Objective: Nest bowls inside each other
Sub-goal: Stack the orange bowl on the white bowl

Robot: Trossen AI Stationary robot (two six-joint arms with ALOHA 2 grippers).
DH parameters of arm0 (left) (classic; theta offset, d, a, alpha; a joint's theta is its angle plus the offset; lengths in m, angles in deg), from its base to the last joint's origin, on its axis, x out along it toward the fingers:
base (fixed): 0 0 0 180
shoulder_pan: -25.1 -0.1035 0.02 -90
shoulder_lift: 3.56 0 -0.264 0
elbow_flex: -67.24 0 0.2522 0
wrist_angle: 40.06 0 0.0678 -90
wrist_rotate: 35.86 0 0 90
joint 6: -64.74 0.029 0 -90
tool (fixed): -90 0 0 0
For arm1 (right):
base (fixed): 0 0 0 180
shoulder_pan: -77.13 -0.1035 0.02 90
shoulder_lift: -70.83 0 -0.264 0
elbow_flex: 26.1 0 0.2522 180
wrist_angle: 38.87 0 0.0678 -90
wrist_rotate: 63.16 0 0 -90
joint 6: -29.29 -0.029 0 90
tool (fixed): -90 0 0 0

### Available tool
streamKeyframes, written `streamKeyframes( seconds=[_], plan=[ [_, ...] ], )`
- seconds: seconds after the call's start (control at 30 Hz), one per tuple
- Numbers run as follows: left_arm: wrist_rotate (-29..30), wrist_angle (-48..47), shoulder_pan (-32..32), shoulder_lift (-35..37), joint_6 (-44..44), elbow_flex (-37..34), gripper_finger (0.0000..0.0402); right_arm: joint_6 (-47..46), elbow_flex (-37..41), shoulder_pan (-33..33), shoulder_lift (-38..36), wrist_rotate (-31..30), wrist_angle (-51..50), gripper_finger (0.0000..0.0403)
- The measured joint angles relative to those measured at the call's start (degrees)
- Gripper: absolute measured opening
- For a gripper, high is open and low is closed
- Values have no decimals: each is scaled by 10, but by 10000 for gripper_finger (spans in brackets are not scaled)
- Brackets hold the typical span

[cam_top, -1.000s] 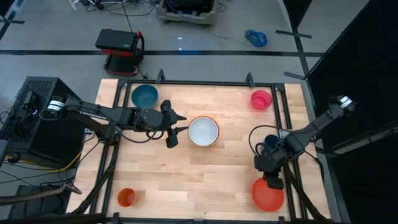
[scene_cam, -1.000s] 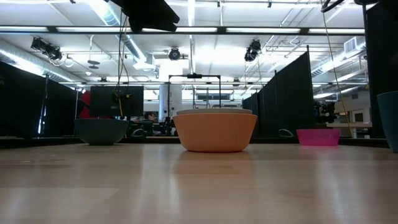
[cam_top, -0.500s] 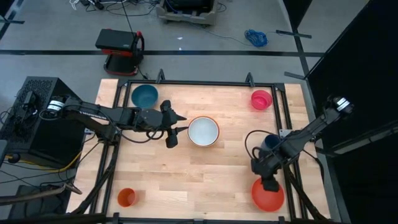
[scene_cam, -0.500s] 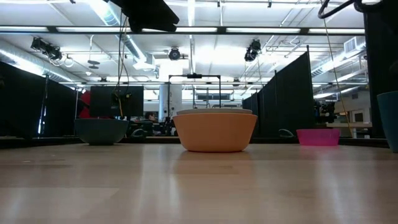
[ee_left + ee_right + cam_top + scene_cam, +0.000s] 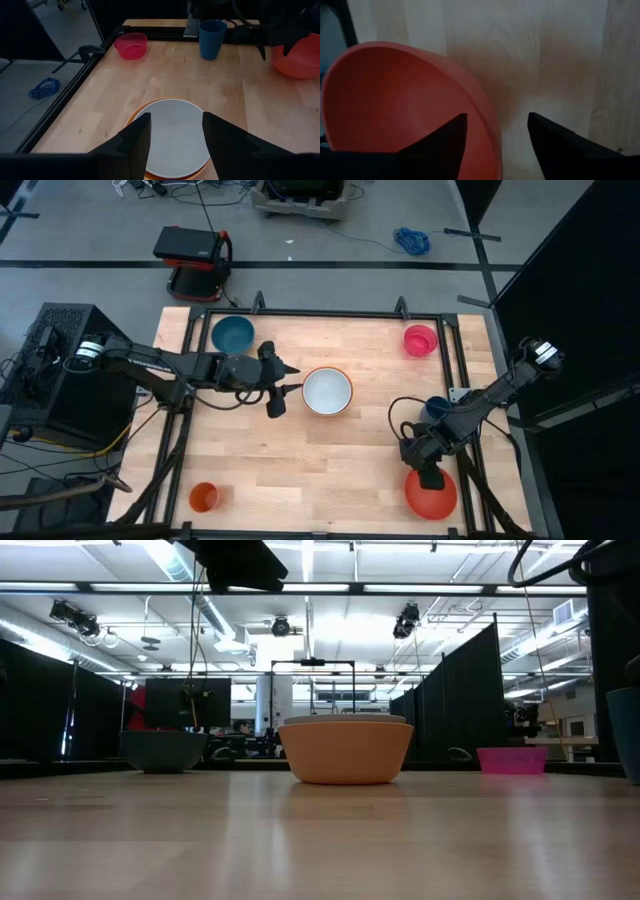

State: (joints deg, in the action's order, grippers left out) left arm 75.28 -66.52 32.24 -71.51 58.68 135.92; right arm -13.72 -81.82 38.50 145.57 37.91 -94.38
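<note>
A white bowl [image 5: 327, 390] sits nested in an orange bowl [image 5: 346, 754] at mid-table. A teal bowl [image 5: 233, 334] stands at the far left and a pink bowl [image 5: 421, 340] at the far right. A red bowl [image 5: 433, 496] stands at the near right. My left gripper [image 5: 175, 120] hangs open above the table, just left of the white bowl [image 5: 172, 132], with nothing in it. My right gripper [image 5: 496, 122] is open and points steeply down over the red bowl's far rim [image 5: 485, 107], one finger above the inside and one outside it. I see no touch.
A dark-blue cup [image 5: 436, 408] stands beside my right arm, just beyond the red bowl. An orange cup [image 5: 204, 497] stands at the near left. A black frame rail [image 5: 470, 410] runs along the table's right edge. Bare wood lies between the bowls.
My right gripper has sunk toward the red bowl's far rim, shifting slightly toward the table's near edge and tipping more steeply down. No bowl has moved.
</note>
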Motion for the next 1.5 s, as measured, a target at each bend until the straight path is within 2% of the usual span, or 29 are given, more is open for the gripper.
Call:
streamKeyframes(
  seconds=[0.1,0.6,0.8,0.93,1.07,1.5],
  plan=[
    [0,0,0,0,0,0,165,2,0,3,3,1,1,129],
    [0,-1,0,0,0,0,163,18,-11,36,-5,11,13,1],
    [-3,-3,0,0,0,0,166,109,-86,86,-31,-19,13,0],
    [-3,-13,1,0,-2,0,162,197,-161,138,-48,-81,12,0],
    [-17,-20,2,0,-3,1,161,274,-227,197,-48,-174,11,0],
    [10,-141,2,0,-29,63,150,353,-328,412,51,-126,-30,0]
  ],
)
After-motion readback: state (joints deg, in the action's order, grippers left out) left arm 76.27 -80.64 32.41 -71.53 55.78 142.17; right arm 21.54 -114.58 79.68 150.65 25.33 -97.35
